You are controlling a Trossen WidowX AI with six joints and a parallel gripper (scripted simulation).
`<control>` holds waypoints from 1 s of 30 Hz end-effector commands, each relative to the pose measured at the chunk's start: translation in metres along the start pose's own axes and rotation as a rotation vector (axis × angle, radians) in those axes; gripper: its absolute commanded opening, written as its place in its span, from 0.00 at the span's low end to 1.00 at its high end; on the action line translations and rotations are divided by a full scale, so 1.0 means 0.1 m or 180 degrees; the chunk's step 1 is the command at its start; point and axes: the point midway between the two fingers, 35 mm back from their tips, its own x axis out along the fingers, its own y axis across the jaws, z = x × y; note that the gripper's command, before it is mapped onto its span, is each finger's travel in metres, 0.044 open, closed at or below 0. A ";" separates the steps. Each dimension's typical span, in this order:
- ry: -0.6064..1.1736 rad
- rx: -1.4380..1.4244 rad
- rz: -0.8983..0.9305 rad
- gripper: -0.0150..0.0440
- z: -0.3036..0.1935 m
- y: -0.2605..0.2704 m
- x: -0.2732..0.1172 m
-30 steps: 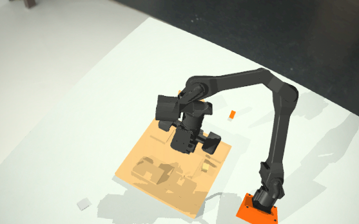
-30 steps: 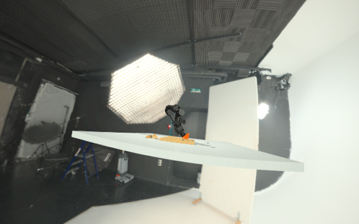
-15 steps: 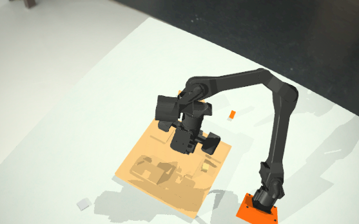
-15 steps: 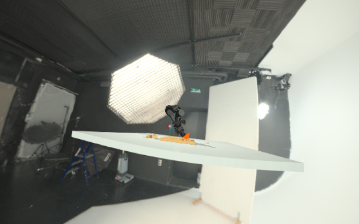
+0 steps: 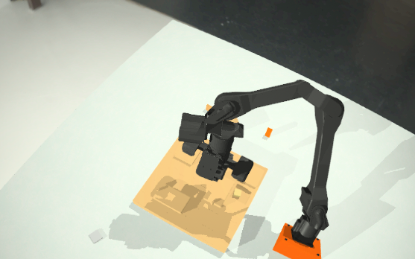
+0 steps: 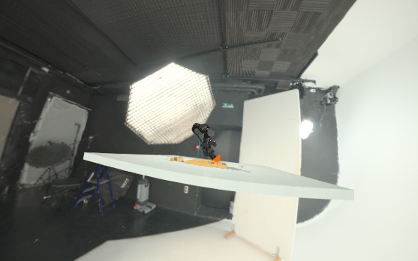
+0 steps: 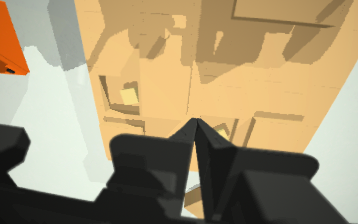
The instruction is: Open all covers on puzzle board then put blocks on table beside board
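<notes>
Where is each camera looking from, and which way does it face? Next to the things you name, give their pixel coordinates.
Top: high above the table, looking steeply down at the puzzle board (image 5: 156,178) (image 6: 202,162) (image 7: 165,85); nearly the whole arm (image 5: 321,149) (image 6: 206,140) shows.
Exterior: off to one side, roughly level with the tabletop (image 5: 70,167) (image 6: 239,180) (image 7: 45,115), facing across it into the room; the arm looks tiny.
Wrist: on the arm near the gripper (image 7: 196,121), looking past its closed fingers at the board.
Top and wrist share a yellow block (image 5: 237,193) (image 7: 129,96) in its well.

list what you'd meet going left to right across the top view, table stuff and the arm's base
Pale grey block, puzzle board, small orange block, orange base plate
</notes>
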 end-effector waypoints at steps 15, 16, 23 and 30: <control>0.0018 -0.0019 0.0011 0.25 0.00 0.01 0.20; 0.0018 -0.0019 0.0011 0.25 0.00 0.01 0.21; 0.0020 -0.0019 0.0011 0.25 0.00 0.01 0.28; 0.0022 -0.0019 0.0011 0.25 -0.01 0.02 0.34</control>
